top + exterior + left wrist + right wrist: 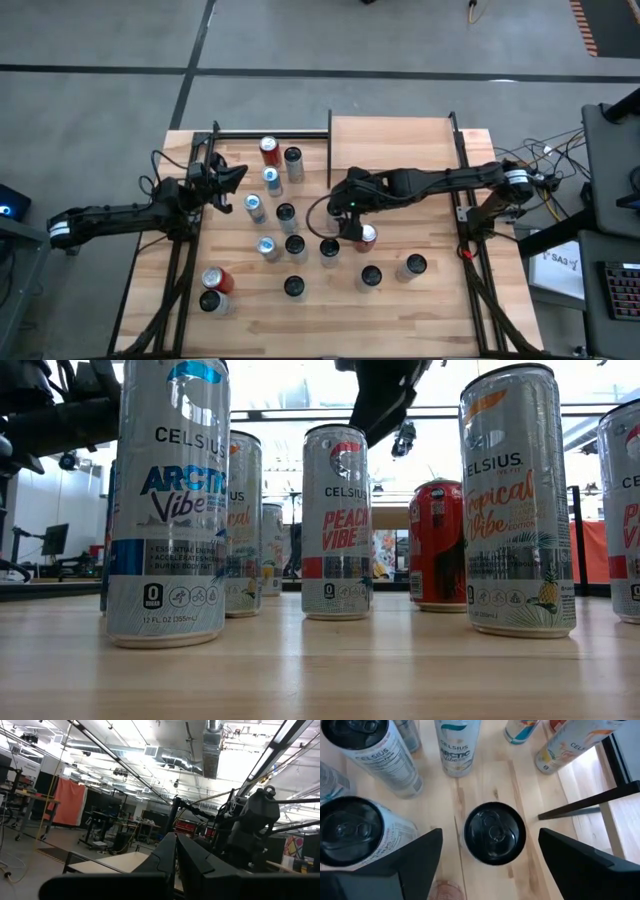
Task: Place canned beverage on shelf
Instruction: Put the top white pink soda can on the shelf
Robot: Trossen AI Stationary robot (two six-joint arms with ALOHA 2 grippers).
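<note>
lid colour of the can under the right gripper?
Black. The can sits between the open right gripper fingers; right wrist view shows it best.

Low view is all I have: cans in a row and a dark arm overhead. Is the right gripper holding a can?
Observer: No. The right gripper is open, with a finger on either side of a black-topped can and a gap on both sides.
Operator: Where is the shelf?
Observer: The shelf is at the table's far edge, beyond the right arm.
Operator: And the left arm?
Observer: The left gripper is shut on nothing, over the table's left rear.
</note>
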